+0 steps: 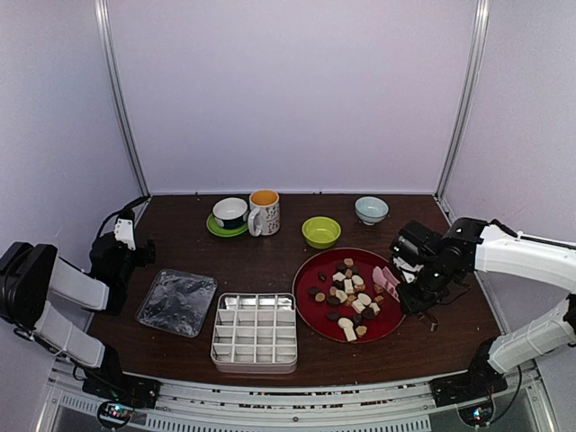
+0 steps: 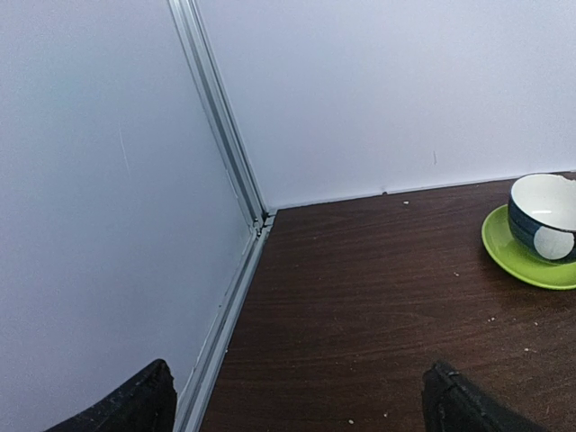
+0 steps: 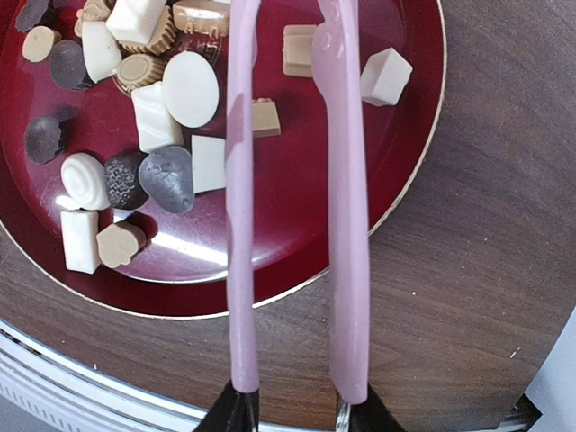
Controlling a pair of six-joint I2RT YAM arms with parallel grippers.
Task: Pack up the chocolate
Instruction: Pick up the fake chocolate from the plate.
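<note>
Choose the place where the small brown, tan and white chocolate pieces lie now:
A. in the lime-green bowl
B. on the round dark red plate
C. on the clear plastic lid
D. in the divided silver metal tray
B: the chocolate pieces all lie together on the round dark red plate, while the compartments of the divided silver metal tray are empty.

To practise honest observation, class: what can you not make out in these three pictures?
1. Tips of the tongs: right wrist view, cut off by the top edge; top view, too small.
2. Cup on the green saucer: left wrist view, cut by the right edge.
3. Print on the mug: top view, too small.
</note>
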